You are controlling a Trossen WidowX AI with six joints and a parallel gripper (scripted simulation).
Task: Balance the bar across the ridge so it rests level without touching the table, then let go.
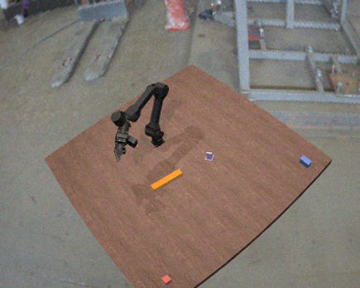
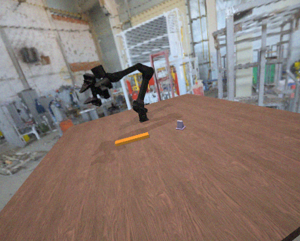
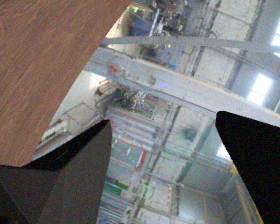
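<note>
An orange bar (image 1: 166,179) (image 2: 131,139) lies flat on the brown table (image 1: 220,217) (image 2: 197,184), near its middle. A small lilac ridge block (image 1: 209,157) (image 2: 179,125) stands on the table to the right of the bar, apart from it. My gripper (image 1: 117,156) (image 2: 86,95) (image 3: 164,122) hangs in the air up and to the left of the bar, well clear of it. Its fingers stand open with nothing between them. The wrist view shows only the table's edge (image 3: 44,66) and the hall behind; the bar and ridge are out of that view.
A small blue block (image 1: 305,161) lies near the table's right corner. A small red block (image 1: 166,278) lies near the front corner. The arm's base (image 1: 157,138) (image 2: 143,116) stands on the table behind the bar.
</note>
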